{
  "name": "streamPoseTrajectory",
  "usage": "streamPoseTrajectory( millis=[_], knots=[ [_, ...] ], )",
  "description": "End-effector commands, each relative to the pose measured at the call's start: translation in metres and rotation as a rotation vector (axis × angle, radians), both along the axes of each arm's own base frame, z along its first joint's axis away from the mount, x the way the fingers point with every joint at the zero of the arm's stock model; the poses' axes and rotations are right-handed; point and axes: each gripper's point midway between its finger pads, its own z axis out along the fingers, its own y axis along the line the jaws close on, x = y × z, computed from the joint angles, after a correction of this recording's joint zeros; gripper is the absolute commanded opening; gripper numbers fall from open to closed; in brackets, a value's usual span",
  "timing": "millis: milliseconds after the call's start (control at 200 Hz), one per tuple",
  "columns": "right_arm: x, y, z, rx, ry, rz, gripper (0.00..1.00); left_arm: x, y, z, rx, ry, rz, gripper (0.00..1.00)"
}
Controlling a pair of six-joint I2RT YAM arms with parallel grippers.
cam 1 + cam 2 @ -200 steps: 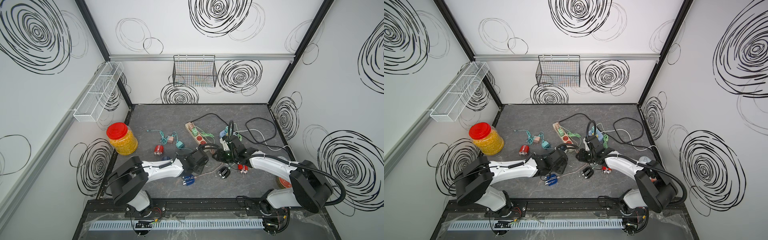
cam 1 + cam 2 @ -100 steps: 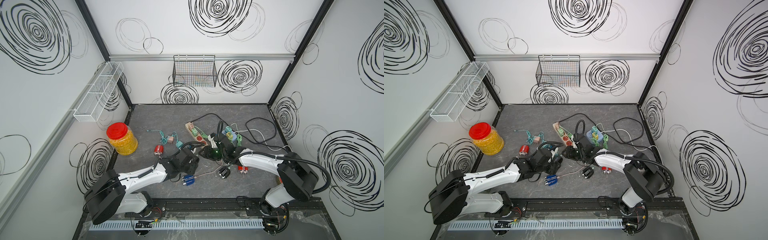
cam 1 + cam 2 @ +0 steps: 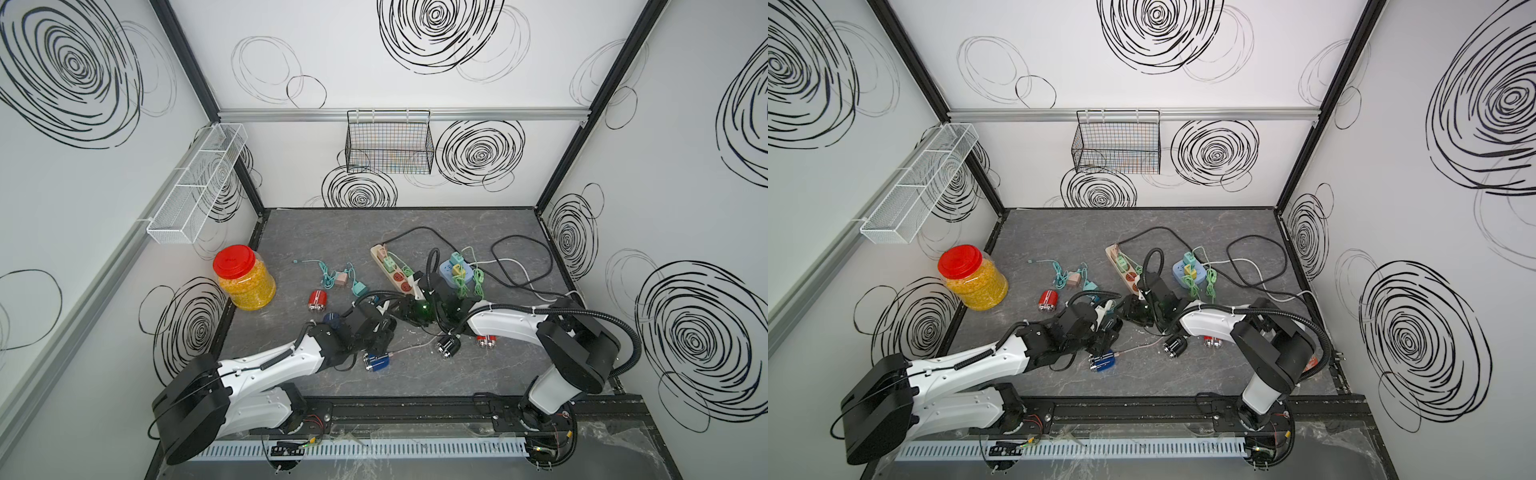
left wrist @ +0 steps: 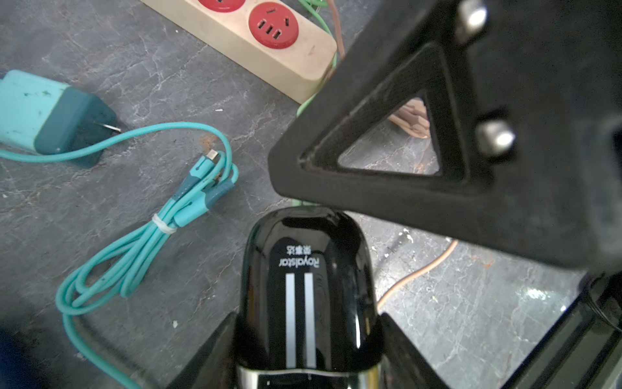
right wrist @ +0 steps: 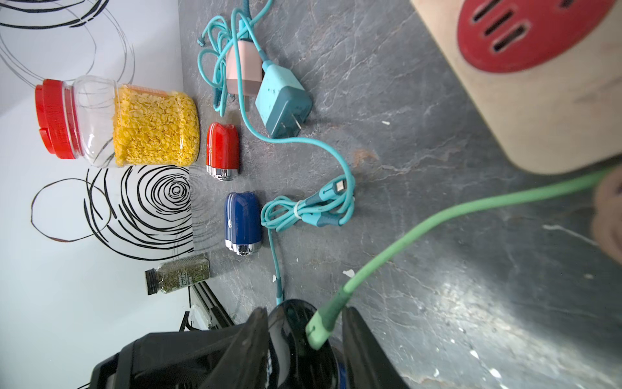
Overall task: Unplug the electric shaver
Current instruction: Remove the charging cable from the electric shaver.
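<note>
The left gripper (image 4: 306, 320) clamps the shaver (image 4: 308, 269) — right gripper (image 5: 306, 311) straddles its green plug (image 5: 321, 331), whether pinched I cannot tell — next, pinch and pull straight out.

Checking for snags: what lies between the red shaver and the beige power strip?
A teal charger lies there on the table, clearest in a top view.

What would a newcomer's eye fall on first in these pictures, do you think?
At centre, the left end effector holds a black shaver, and a green cable plugs into its end between the fingers of the right end effector. Next, the red-lidded jar of yellow flakes stands far left.
</note>
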Motion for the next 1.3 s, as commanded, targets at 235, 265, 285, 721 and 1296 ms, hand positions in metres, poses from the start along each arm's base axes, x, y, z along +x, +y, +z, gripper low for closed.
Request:
streamPoseTrajectory(
  millis=[235, 265, 285, 721, 1296],
  knots=[
    [-0.001, -0.009, -0.008, 0.039, 0.034, -0.065, 0.37, 0.003, -0.001, 0.009, -0.020, -0.044, 0.011, 0.40],
    [0.001, -0.008, -0.008, 0.050, 0.034, -0.073, 0.36, 0.003, -0.001, 0.009, -0.021, -0.043, 0.010, 0.40],
    [0.002, -0.008, -0.007, 0.062, 0.032, -0.080, 0.36, 0.002, -0.001, 0.008, -0.022, -0.040, 0.007, 0.40],
    [0.007, 0.004, -0.007, 0.292, 0.141, -0.107, 0.27, -0.001, -0.009, 0.010, -0.035, -0.031, -0.002, 0.40],
    [0.018, 0.000, -0.003, 0.258, 0.099, -0.135, 0.02, -0.003, -0.004, -0.001, 0.036, -0.003, -0.004, 0.39]
  ],
)
